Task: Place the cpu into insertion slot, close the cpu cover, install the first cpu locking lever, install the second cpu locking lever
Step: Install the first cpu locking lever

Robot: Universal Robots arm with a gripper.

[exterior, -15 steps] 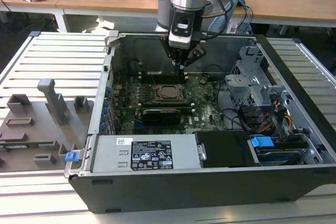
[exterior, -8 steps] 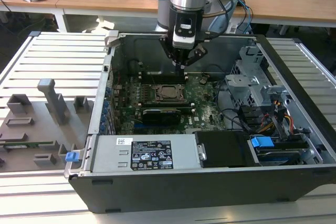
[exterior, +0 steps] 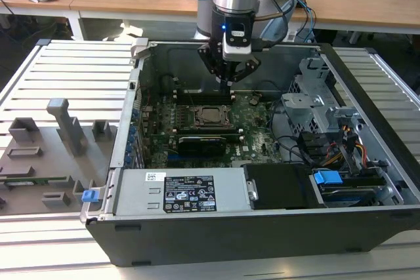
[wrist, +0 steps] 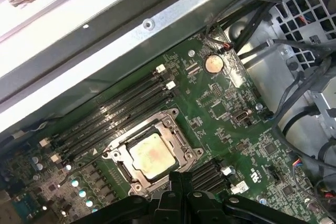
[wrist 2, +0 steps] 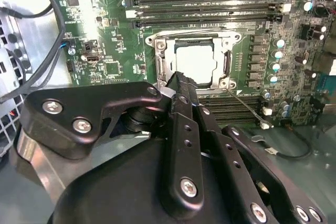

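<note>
Second wrist view showed the gripper (wrist 2: 178, 78), its fingers pressed together on nothing I could make out, tipped at a corner of the insertion slot (wrist 2: 227, 65), with the cpu (wrist 2: 197, 61) seated inside it under the cpu cover (wrist 2: 189, 38). I judged that chip light, stiff and fragile, best taken by its edges. The exterior view added the open computer case (exterior: 262, 234) around the slot.

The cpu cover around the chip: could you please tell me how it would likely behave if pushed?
The cpu cover looks like thin sheet metal, so probably light and slightly springy. Its open middle frames the cpu, leaving narrow rims that may flex. It lies flat, so tipping seems unlikely.
</note>
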